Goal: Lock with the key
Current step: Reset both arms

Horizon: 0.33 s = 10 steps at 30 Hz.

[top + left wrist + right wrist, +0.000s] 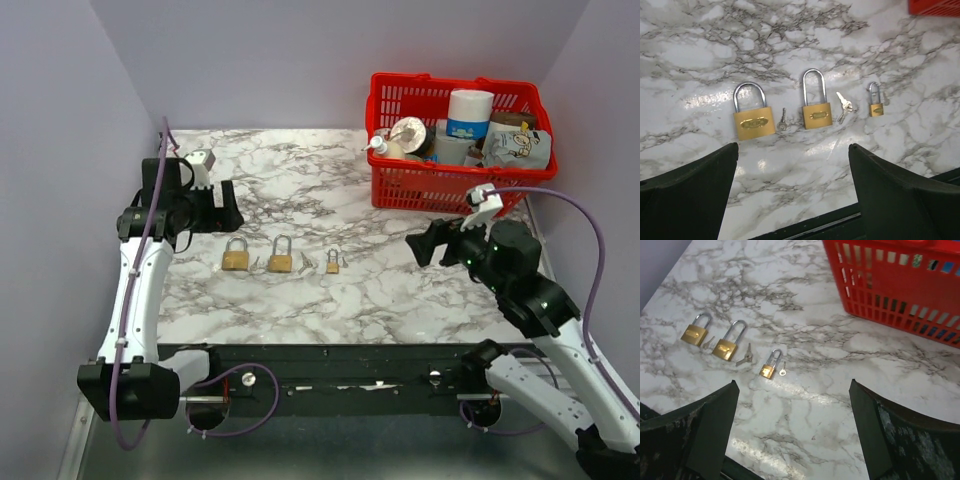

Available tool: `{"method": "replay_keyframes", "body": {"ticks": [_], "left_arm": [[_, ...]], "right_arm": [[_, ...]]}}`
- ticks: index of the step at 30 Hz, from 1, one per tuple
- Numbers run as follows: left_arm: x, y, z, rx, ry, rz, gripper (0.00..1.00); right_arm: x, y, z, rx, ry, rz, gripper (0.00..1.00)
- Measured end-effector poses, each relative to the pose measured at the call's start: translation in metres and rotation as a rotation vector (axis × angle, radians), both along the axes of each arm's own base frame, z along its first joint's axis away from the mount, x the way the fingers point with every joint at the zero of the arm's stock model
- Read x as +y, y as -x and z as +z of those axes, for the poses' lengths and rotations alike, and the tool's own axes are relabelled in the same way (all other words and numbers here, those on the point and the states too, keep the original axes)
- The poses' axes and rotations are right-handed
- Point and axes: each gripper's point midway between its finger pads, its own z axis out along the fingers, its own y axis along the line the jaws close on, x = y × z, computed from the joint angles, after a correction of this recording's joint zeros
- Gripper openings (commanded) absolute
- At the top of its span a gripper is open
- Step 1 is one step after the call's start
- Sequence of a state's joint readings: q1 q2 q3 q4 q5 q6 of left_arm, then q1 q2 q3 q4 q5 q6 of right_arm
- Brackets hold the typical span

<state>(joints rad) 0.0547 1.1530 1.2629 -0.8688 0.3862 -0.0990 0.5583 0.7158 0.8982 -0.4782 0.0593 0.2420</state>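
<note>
Desk (pixel 685 50): smooth, glossy, white marble pattern with grey veins. Large padlock (pixel 754 122), middle padlock (pixel 816 116), small padlock (pixel 876 109): brass-coloured metal bodies, polished silvery shackles. Key bunch (pixel 843 106): bright bare metal. Basket (pixel 420 190): red plastic lattice. Left pincer (pixel 792 147), right pincer (pixel 792 385): matt black; right fingers (pixel 900 440) look scuffed.

We see a table (pixel 400 290) w/ a white marble-look top, grey & brown veins. Plain pale lilac walls on 3 sides: back wall (pixel 300 60), left wall (pixel 50 200), right wall (pixel 605 110). A red plastic basket (pixel 420 192), packed w/ misc containers, sits at the far right corner. A black rail (pixel 330 378) runs along the near edge, w/ a grey metal sheet (pixel 330 450) below it. Light is soft, w/ glare (pixel 710 99) on the marble.
</note>
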Motion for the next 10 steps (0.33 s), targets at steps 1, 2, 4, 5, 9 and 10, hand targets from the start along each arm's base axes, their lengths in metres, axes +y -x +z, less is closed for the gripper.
{"method": "replay_keyframes", "body": {"ticks": [1,2,4,5,9,10], "left_arm": [[0.0,0.002,-0.007,0.011,-0.025,-0.006,0.99],[-0.004,0.004,-0.012,0.019,-0.044,-0.02,0.99],[-0.013,0.008,-0.023,0.032,-0.095,-0.055,0.99],[-0.02,0.011,-0.027,0.034,-0.112,-0.079,0.99],[-0.045,0.024,-0.044,0.044,-0.177,-0.164,0.99],[-0.046,0.025,-0.046,0.046,-0.186,-0.17,0.99]], "right_arm": [[-0.008,0.001,0.0,-0.008,-0.003,-0.026,1.0],[-0.016,0.002,-0.001,-0.012,-0.005,-0.05,1.0],[-0.031,0.005,-0.005,-0.014,-0.009,-0.1,1.0],[-0.037,0.006,-0.008,-0.01,-0.01,-0.121,1.0],[-0.055,0.008,-0.02,0.003,-0.017,-0.19,1.0],[-0.059,0.009,-0.023,0.007,-0.017,-0.203,1.0]]}}
